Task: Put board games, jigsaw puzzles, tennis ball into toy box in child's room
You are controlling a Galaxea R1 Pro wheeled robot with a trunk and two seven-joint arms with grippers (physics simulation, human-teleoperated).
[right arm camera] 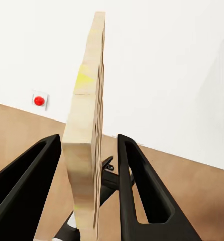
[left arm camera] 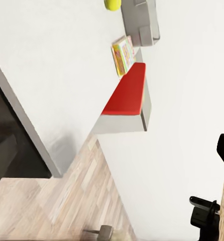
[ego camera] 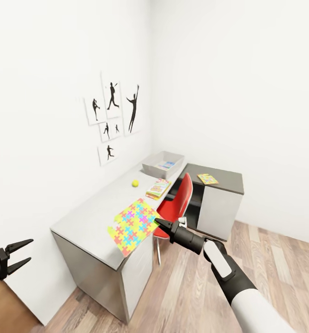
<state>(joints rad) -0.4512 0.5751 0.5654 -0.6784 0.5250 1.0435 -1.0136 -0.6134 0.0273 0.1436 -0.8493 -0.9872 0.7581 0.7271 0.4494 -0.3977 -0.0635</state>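
We are looking down at the long grey table (ego camera: 87, 217), which is sitting against the white wall under the black sports pictures (ego camera: 113, 113). A red chair (ego camera: 176, 206) is standing close to the table's right side, just beside our right arm, so it is in the way there. A lower dark desk (ego camera: 219, 178) is standing past the chair, and a small colourful square (ego camera: 207, 178) is lying flat on top of it. The floor (ego camera: 186, 286) is made of wood planks. The toy box (ego camera: 162, 164) is a shallow grey tray with sloping sides, resting at the far end of the table with something flat and blue inside. The little yellow-green tennis ball (ego camera: 135, 183) is sitting in front of it, and a flat board game (ego camera: 158, 188) with a bright cover is lying near the ball. The jigsaw puzzle (ego camera: 133, 225) is a thin square board covered in bright patches, and it is hanging over the table's near edge. Our right gripper (ego camera: 160, 224) is right at that edge — in the right wrist view the two black fingers (right arm camera: 137, 186) are sitting one on each side of the board's pale edge, and they are holding it. Our left gripper (ego camera: 21, 253) is hanging open and empty, well apart from the table.
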